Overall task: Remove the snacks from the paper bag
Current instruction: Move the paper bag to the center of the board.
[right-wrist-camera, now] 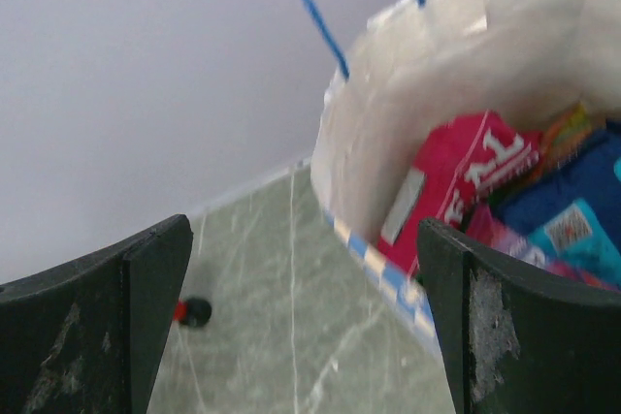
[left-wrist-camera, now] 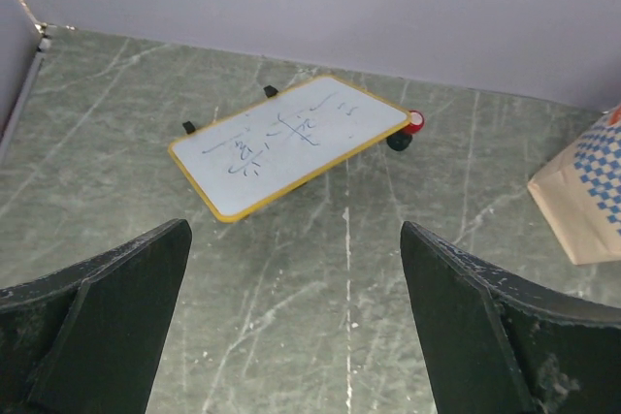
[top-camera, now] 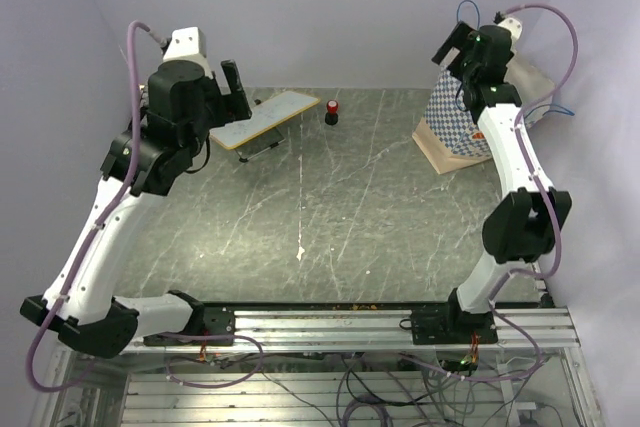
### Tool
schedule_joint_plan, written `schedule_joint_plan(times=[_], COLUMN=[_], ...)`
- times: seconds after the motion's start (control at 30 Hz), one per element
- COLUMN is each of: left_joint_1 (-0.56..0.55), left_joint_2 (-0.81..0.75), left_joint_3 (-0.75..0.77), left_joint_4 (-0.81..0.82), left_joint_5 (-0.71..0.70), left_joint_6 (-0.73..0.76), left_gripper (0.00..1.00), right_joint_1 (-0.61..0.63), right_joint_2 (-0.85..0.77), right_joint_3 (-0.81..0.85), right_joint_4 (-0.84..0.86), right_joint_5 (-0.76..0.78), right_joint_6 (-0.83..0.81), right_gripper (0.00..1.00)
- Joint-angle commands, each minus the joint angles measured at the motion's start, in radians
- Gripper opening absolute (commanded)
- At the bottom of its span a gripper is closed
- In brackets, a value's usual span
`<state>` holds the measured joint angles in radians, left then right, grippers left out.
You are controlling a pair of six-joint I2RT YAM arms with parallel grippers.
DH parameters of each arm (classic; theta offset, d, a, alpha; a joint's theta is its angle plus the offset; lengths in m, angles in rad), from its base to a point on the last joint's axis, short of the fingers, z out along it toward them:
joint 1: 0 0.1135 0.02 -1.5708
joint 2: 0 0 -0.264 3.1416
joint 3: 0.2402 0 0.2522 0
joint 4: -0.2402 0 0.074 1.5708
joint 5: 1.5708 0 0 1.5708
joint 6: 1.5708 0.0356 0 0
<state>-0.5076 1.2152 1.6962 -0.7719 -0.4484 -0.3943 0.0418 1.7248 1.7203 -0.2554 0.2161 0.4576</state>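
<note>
The blue-and-white checkered paper bag stands upright at the back right of the table, tan bottom down. Its open mouth shows in the right wrist view, with cream lining and blue cord handles. Inside are snacks: a magenta-red packet, a blue packet and a bit of an orange one. My right gripper is open and empty, raised just outside the bag's mouth. My left gripper is open and empty, held high at the back left. The bag's corner shows in the left wrist view.
A flat white yellow-edged board lies at the back left, also in the left wrist view. A small red-and-black knob stands beside it and shows in both wrist views. Walls close the back and sides.
</note>
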Motion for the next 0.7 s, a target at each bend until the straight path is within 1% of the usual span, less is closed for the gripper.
schedule_joint_plan(times=[0.0, 0.1, 0.2, 0.37, 0.5, 0.53, 0.67], left_joint_1=[0.003, 0.022, 0.047, 0.114, 0.121, 0.121, 0.126], left_joint_2=[0.029, 0.071, 0.112, 0.172, 0.234, 0.244, 0.251], left_joint_3=[0.049, 0.052, 0.056, 0.102, 0.15, 0.156, 0.152], left_joint_4=[0.087, 0.121, 0.145, 0.161, 0.18, 0.181, 0.179], left_joint_5=[-0.047, -0.016, 0.021, 0.069, 0.086, 0.09, 0.093], left_joint_6=[0.106, 0.114, 0.116, 0.136, 0.156, 0.157, 0.15], left_gripper=[1.0, 1.0, 0.99, 1.0, 0.99, 0.99, 0.99], right_joint_1=[-0.057, -0.076, -0.085, -0.104, -0.12, -0.127, -0.146], right_joint_2=[0.121, 0.21, 0.278, 0.384, 0.445, 0.457, 0.505], right_joint_3=[0.156, 0.228, 0.26, 0.353, 0.407, 0.415, 0.45], right_joint_4=[0.083, 0.111, 0.185, 0.21, 0.221, 0.226, 0.253], right_joint_5=[-0.042, -0.148, -0.203, -0.212, -0.212, -0.216, -0.258], right_joint_6=[0.043, 0.065, 0.067, 0.088, 0.073, 0.072, 0.072], right_gripper=[1.0, 0.99, 0.97, 0.9, 0.85, 0.81, 0.73])
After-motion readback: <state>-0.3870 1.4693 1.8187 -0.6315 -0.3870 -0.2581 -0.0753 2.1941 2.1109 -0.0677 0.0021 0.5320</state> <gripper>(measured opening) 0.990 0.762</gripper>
